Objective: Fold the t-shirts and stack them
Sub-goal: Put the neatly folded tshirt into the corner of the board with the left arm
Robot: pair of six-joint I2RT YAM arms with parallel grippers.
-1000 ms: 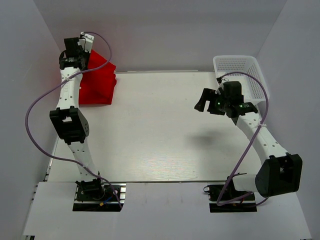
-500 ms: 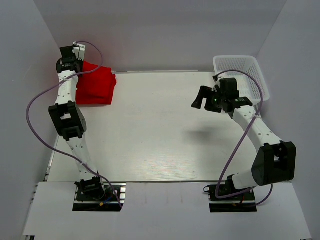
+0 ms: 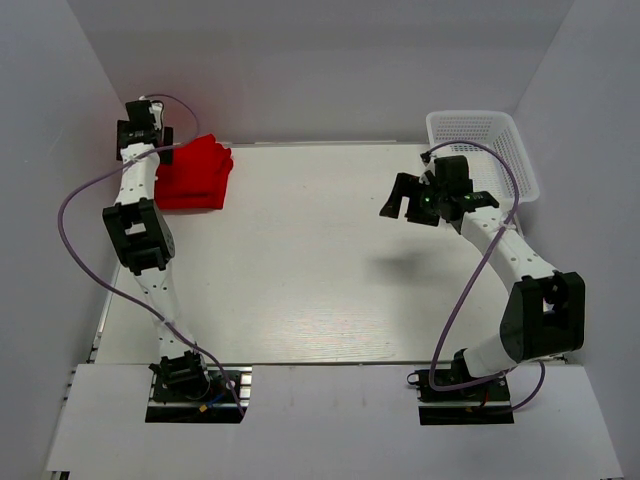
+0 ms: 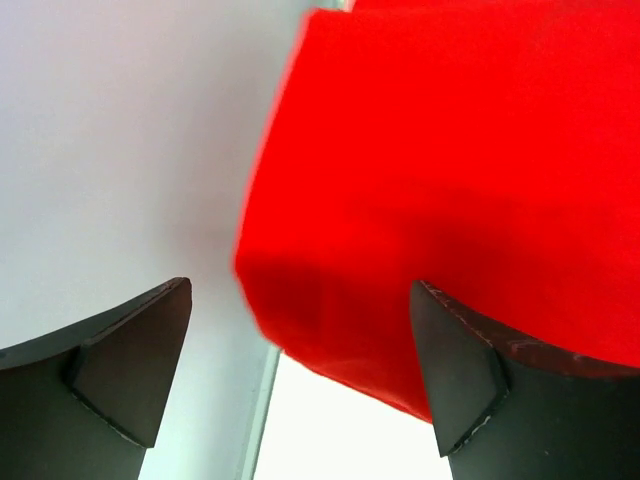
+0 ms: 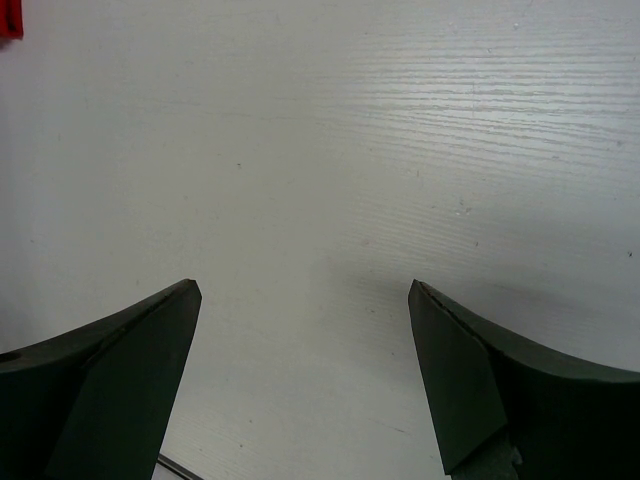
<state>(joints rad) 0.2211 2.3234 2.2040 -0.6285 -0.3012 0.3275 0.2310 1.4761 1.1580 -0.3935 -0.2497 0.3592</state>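
Drawn back to the far-left corner of the table (image 3: 300, 280), the left claw (image 3: 148, 122) is open and empty, the pile of red t-shirts (image 3: 195, 175) just to its right, while the open right claw (image 3: 400, 203) hangs far off.

white-walled lab enclosure, bolted arms (image 3: 145, 250)

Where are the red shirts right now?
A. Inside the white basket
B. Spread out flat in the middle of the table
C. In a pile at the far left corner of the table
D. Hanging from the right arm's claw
C: the top view shows the red t-shirts piled at the far left corner of the table, well apart from the white basket at the far right.
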